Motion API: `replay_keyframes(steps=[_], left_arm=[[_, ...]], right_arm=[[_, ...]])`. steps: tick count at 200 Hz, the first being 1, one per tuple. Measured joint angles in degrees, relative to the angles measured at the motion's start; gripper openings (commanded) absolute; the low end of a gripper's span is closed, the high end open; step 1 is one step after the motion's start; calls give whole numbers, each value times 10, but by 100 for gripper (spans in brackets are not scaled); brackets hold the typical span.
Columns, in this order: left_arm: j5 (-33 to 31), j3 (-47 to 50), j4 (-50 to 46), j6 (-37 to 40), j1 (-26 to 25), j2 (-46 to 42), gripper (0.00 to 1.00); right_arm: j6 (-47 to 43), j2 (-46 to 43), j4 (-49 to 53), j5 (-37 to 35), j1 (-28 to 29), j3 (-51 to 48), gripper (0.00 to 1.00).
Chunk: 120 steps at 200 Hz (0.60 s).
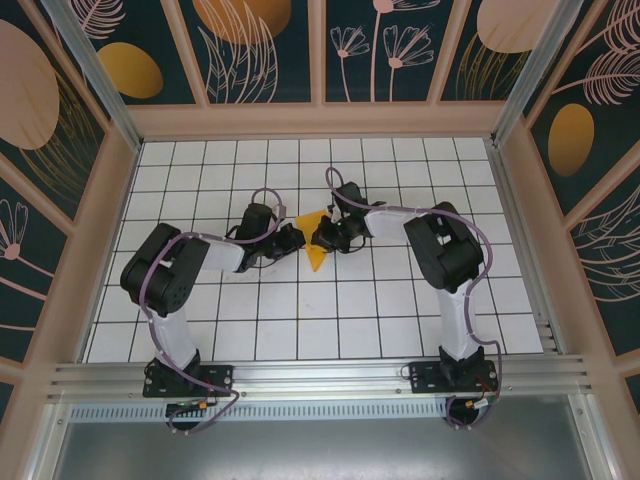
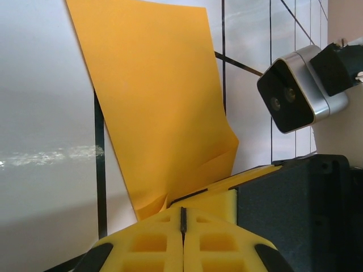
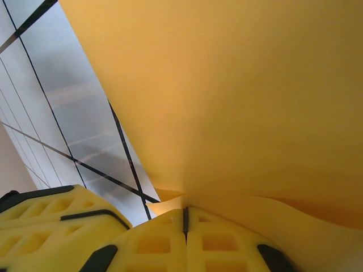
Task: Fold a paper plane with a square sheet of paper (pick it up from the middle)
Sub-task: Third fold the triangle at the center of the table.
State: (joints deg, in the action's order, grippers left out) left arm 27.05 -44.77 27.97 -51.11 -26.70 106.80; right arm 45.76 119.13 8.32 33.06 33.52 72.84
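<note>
Wrist views: left tool (image 2: pixel 182 218) and right tool (image 3: pixel 185 215) each clamped tight on paper (image 2: pixel 164 102).

The square sheet of paper (image 1: pixel 314 252) sits mid-tabletop (image 1: pixel 400 310). The left gripper (image 1: pixel 296 238) flanks its left edge, the right gripper (image 1: pixel 322 237) its right.

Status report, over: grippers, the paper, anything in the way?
Left gripper shut on the paper. Right gripper shut on it too, from the opposite side. Paper folded, pinched between them. Grippers crowd close together; no other obstacle seen.
</note>
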Motion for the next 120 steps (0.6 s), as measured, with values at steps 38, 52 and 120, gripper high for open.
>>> replay_keyframes(steps=[38,52,120], left_arm=[[0,0,-5,0,0,4,5],[0,-2,-8,0,-1,5,5],[7,-11,-12,0,-6,11,5]], right_arm=[[0,0,0,0,0,-1,5],[0,-2,-4,0,-1,-3,5],[0,-7,-4,-1,-5,-10,4]])
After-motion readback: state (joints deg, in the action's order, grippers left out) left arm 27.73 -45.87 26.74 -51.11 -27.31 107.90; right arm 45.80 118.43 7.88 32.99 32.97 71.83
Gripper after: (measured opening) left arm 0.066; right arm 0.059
